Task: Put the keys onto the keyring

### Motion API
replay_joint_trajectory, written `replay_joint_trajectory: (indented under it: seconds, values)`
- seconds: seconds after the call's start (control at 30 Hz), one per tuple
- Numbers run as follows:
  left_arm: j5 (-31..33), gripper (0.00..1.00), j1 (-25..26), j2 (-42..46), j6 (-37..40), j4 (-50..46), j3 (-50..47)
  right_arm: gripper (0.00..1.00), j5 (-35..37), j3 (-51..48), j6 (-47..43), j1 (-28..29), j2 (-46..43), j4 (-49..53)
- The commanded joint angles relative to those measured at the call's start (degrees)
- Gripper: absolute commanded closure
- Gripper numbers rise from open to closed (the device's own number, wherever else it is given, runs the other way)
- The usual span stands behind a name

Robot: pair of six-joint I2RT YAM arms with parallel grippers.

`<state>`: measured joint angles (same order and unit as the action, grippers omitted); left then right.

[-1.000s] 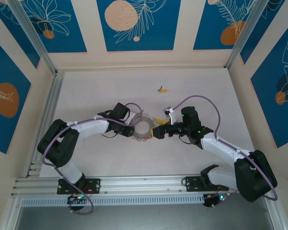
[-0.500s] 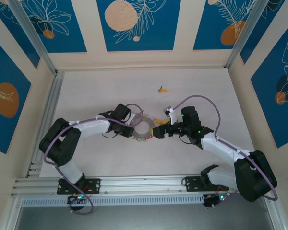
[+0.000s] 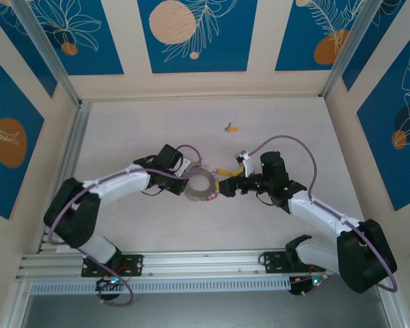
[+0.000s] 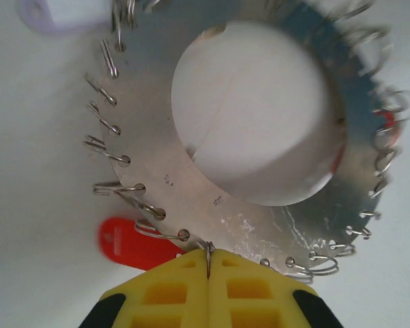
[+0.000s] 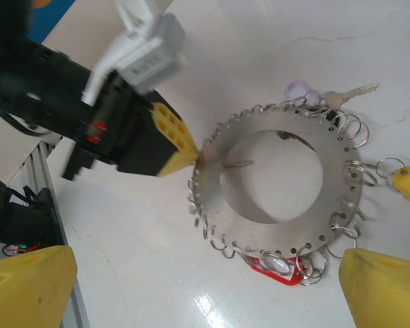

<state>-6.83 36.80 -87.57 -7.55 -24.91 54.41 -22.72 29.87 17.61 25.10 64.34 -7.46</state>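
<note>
On the white bench (image 3: pixel 123 137) seen from above, the keyring (image 3: pixel 201 186) lies between the arms. The left tool (image 3: pixel 184 184) is at its left rim, the right tool (image 3: pixel 227 186) is just beside its right, and a yellow-tagged key (image 3: pixel 230 128) lies well apart. At the left wrist, the left tool (image 4: pixel 208 287) is pressed together, pinching the keyring's (image 4: pixel 150 102) near rim beside a red tag (image 4: pixel 126 242). At the right wrist, the right tool (image 5: pixel 205 290) stands spread wide near the keyring (image 5: pixel 338 181), which carries a purple-tagged key (image 5: pixel 352 92).

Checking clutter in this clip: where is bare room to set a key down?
Free: the table at far left, and the near strip between keyring and rail. Crowded: centre, left gripper and right gripper flanking the keyring; one yellow-tagged key lies beyond.
</note>
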Motion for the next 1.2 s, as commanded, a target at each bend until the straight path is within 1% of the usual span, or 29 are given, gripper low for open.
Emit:
replay_joint_trajectory:
  seconds: [0.0,0.07,0.17,0.37,0.53,0.63,0.7,0.8,0.9,0.97,1.07,1.17]
  values:
    - [-1.83,1.00,0.73,6.88,3.43,-4.35,2.68,0.02,-1.70,0.20,-0.30,-0.15,-2.02,0.81]
    - [-5.08,1.00,0.72,10.80,5.37,-5.18,3.13,0.05,-3.41,0.03,-0.35,-0.14,-3.24,0.29]
    - [-10.24,1.00,0.78,15.84,8.59,-6.12,4.02,0.11,-6.26,-0.12,-0.83,0.75,-5.89,-0.82]
    - [-22.35,1.00,1.05,24.27,13.24,-3.53,4.25,0.27,-10.65,1.38,-5.23,5.08,-11.35,-1.19]
    - [-30.82,1.00,1.35,27.02,16.22,-0.29,4.12,0.51,-13.78,2.91,-7.67,7.67,-11.91,-3.36]
    - [-35.18,1.00,1.55,27.28,17.28,1.72,3.97,0.61,-17.08,4.27,-8.06,8.03,-10.51,-6.12]
    - [-37.37,1.00,1.74,27.60,17.48,3.63,3.40,0.63,-19.57,5.97,-8.32,8.06,-9.13,-6.34]
    - [-39.61,1.00,2.36,28.59,18.19,6.88,2.16,0.67,-23.51,9.79,-9.56,7.58,-7.19,-2.64]
    - [-40.80,1.00,2.69,29.86,19.32,9.64,0.69,0.70,-27.61,9.32,-6.47,7.39,-6.41,-7.36]
    - [-41.14,1.00,2.82,30.12,19.76,11.17,0.08,0.71,-29.72,9.80,-6.72,8.54,-5.83,-7.98]
    - [-42.31,1.00,2.92,29.32,19.60,12.51,0.17,0.71,-30.01,10.19,-9.72,11.08,-5.88,-5.82]
    - [-42.75,1.00,3.03,28.67,19.78,12.82,0.18,0.75,-29.56,9.54,-11.55,13.03,-6.66,-5.72]
